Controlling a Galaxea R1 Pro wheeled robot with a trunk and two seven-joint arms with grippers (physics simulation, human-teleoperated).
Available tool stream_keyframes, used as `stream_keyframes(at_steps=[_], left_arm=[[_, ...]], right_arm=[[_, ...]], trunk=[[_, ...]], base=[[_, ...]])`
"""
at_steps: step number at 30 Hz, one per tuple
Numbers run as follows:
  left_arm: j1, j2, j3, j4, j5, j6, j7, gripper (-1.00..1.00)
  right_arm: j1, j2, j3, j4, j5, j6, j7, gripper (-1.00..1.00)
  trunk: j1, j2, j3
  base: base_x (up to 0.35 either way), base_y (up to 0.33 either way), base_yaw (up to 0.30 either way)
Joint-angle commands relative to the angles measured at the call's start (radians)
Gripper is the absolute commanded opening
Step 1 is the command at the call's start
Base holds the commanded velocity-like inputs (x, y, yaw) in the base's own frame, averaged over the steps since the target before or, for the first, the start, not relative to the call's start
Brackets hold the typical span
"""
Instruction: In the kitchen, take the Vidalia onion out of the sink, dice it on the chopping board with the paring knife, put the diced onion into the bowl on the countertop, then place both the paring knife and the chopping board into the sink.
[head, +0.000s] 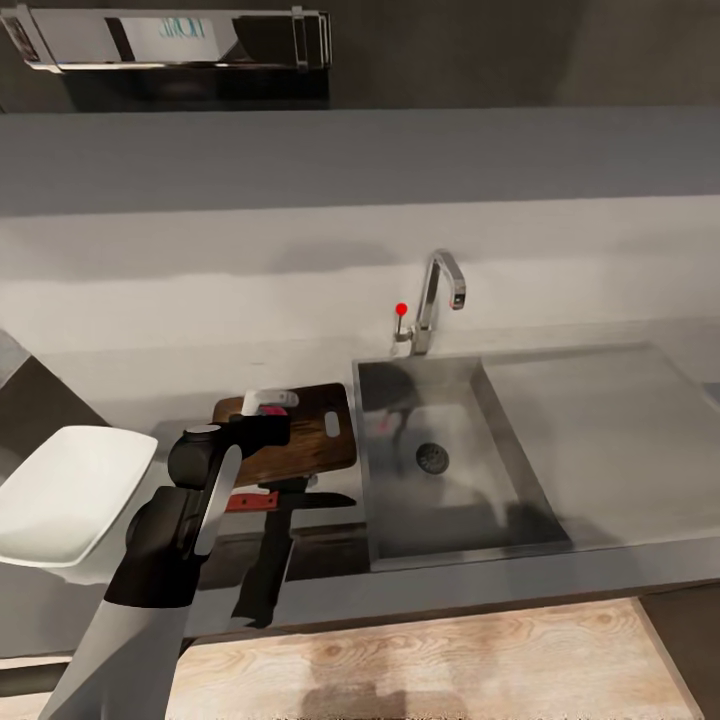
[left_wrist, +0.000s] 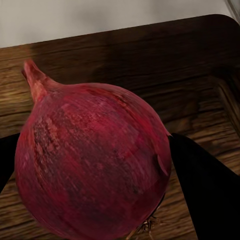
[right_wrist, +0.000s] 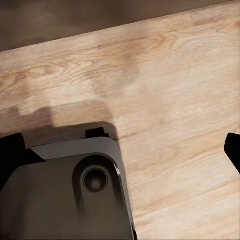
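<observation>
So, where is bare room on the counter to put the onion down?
The steel drainboard right of the sink basin is bare. The dark wooden chopping board has open wood. It is crowded between the board, red-handled knife and white bowl.

You face a kitchen: steel sink (head: 455, 470) with chrome tap (head: 440, 295) at 12 o'clock, chopping board (head: 300, 430) on grey countertop (head: 620, 420), wood floor (head: 420, 660).

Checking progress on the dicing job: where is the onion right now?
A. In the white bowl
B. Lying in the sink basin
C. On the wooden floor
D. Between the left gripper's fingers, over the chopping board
D: the left wrist view shows the onion between the left gripper's dark fingers, with the chopping board behind it.
</observation>
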Motion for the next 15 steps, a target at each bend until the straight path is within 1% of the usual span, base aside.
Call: stream_keyframes(at_steps=[1,8,15], left_arm=[[-0.001,0.000,0.000,-0.001,0.007,0.004,0.004,-1.00],[-0.001,0.000,0.000,-0.001,0.007,0.004,0.003,-1.00],[-0.001,0.000,0.000,-0.001,0.007,0.004,0.004,-1.00]], right_arm=[[-0.001,0.000,-0.005,0.001,0.011,-0.002,-0.007,1.00],[-0.001,0.000,-0.005,0.001,0.011,-0.002,-0.007,1.00],[-0.001,0.000,-0.005,0.001,0.011,-0.002,-0.007,1.00]], trunk=[[0.000,-0.002,-0.003],[0.000,-0.002,-0.012],[0.000,-0.002,-0.014]], base=[[0.000,0.000,0.000],[0.000,0.000,0.000],[0.000,0.000,0.000]])
